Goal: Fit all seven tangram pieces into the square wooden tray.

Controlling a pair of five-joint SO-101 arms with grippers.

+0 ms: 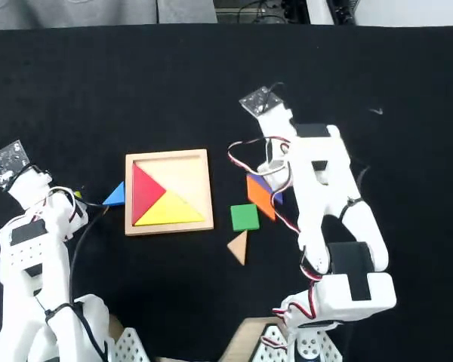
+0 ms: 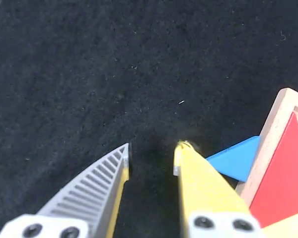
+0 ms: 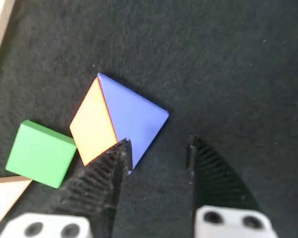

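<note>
The square wooden tray [image 1: 168,155] lies at the middle of the black table and holds a red triangle [image 1: 145,188] and a yellow triangle [image 1: 172,210]. A light-blue triangle [image 1: 115,194] rests against the tray's left rim; in the left wrist view that triangle [image 2: 234,157] sits just beyond one finger of my open, empty left gripper [image 2: 153,147]. To the right of the tray lie a green square [image 1: 244,217], a tan triangle [image 1: 238,246] and an orange parallelogram [image 1: 260,195]. A dark-blue triangle [image 3: 131,118] abuts the orange parallelogram [image 3: 93,123]. My right gripper [image 3: 158,146] is open beside the dark-blue triangle.
The tray's rim [image 2: 272,128] lies close to my left gripper. The green square [image 3: 39,154] and tan triangle [image 3: 5,196] lie near the orange piece. Black cloth stretches wide behind the tray and to the far right.
</note>
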